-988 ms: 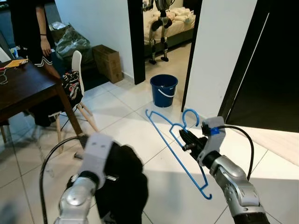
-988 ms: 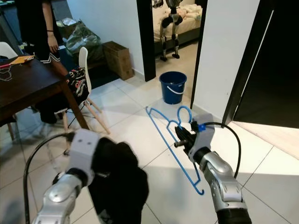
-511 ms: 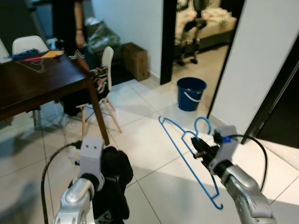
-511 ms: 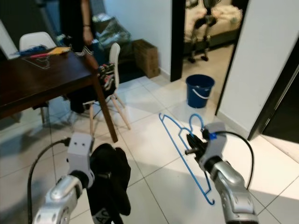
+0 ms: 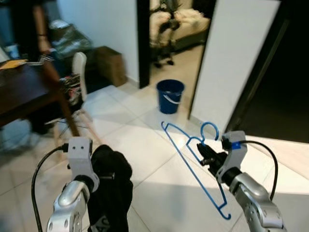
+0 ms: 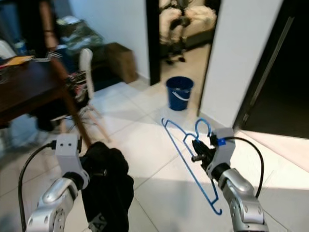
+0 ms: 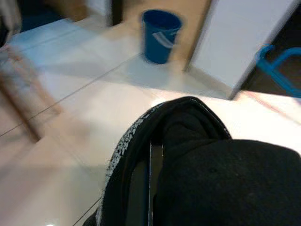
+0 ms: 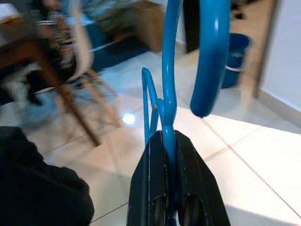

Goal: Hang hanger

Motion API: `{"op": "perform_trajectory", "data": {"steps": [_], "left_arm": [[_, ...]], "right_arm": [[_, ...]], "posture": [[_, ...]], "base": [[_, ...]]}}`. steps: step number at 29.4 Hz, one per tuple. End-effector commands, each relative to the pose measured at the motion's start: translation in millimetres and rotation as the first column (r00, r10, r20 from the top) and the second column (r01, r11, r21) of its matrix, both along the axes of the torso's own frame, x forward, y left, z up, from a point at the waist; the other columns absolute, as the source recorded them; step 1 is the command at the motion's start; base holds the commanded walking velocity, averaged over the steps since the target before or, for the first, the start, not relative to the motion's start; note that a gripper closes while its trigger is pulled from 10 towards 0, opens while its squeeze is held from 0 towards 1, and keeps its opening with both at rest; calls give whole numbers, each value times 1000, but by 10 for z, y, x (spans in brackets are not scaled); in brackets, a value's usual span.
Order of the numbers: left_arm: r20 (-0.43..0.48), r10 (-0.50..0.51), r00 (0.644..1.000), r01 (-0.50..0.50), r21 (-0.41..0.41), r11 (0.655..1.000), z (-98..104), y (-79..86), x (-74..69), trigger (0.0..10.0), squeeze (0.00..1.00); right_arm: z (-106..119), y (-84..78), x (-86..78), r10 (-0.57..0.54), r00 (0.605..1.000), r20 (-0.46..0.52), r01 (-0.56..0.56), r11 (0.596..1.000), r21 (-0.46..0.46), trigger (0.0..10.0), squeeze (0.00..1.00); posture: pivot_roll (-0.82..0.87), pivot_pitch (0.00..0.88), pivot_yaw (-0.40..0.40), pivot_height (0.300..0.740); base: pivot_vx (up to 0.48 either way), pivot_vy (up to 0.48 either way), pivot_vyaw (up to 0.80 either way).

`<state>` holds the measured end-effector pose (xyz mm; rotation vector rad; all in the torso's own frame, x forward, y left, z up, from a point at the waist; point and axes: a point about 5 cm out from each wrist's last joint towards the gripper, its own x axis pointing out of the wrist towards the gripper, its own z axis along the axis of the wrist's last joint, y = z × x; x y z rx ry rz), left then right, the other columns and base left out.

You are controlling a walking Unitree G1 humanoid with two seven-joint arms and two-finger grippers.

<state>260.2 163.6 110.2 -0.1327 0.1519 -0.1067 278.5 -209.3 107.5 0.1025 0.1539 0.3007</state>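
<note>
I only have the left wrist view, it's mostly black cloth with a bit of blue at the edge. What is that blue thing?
Observer: A blue hanger, clamped at its neck by the right gripper.
Operator: And the cloth?
Observer: A black garment that hangs from the left gripper, above the tiled floor.
Operator: Anything near the bucket?
Observer: The blue bucket stands by a doorway; a wooden table with a white chair is off to the robot's left.

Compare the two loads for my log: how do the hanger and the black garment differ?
The hanger is blue, thin and rigid; the garment is black, bulky and limp. The right gripper pinches the hanger near its hook; the left gripper holds the garment, which droops. Both are held off the floor.
</note>
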Motion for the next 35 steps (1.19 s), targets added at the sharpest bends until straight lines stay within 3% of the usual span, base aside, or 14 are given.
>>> {"op": "perform_trajectory", "data": {"steps": [1, 18, 22, 23, 29, 30, 31, 33, 34, 35], "left_arm": [[58, 35, 998, -35, -6, 999, 79, 73, 29, 10000, 0], [98, 75, 992, -73, -15, 997, 139, 150, 165, 10000, 0], [164, 79, 983, -79, -8, 997, 308, 190, 229, 10000, 0], [211, 82, 974, -85, 5, 996, 452, 237, 265, 10000, 0], [324, 65, 944, -76, 22, 997, 804, 315, 345, 10000, 0], [388, 47, 920, -67, 38, 997, 1015, 336, 373, 10000, 0], [388, 47, 920, -67, 38, 997, 1015, 336, 373, 10000, 0], [465, 29, 885, -62, 57, 996, 1283, 357, 384, 10000, 0], [465, 29, 885, -62, 57, 996, 1283, 357, 384, 10000, 0], [547, 6, 837, -68, 93, 993, 1588, 391, 378, 10000, 0]], "right_arm": [[23, 117, 39, 38, 999, 6, -39, 999, 33, 10000, 0], [27, 111, 48, 56, 998, 17, -56, 998, 10, 10000, 0], [21, 103, 54, 60, 998, 14, -60, 998, 8, 10000, 0], [21, 106, 55, 60, 998, 14, -61, 998, 11, 10000, 0], [28, 94, 59, 49, 999, 14, -50, 998, 26, 10000, 0], [29, 87, 61, 46, 999, 13, -46, 999, 28, 10000, 0], [29, 87, 61, 46, 999, 13, -46, 999, 28, 10000, 0], [30, 82, 61, 43, 999, 13, -44, 999, 29, 10000, 0], [30, 82, 61, 43, 999, 13, -44, 999, 29, 10000, 0], [30, 76, 60, 40, 999, 13, -41, 999, 31, 10000, 0]], "posture": [[5, 0, 34, 731], [-24, 0, 38, 731], [-25, 0, 37, 731], [-25, 0, 37, 731], [-30, 0, 40, 731], [-32, 0, 40, 731], [-32, 0, 40, 731], [-32, 0, 42, 731], [-32, 0, 42, 731], [-31, 0, 42, 731]], "base": [[480, 0, 0], [480, 0, 795], [480, 0, 794], [480, 0, 800], [480, 0, 267], [480, 0, 0], [480, 0, 0], [480, 0, 0], [480, 0, 0], [480, 0, 0]]}}
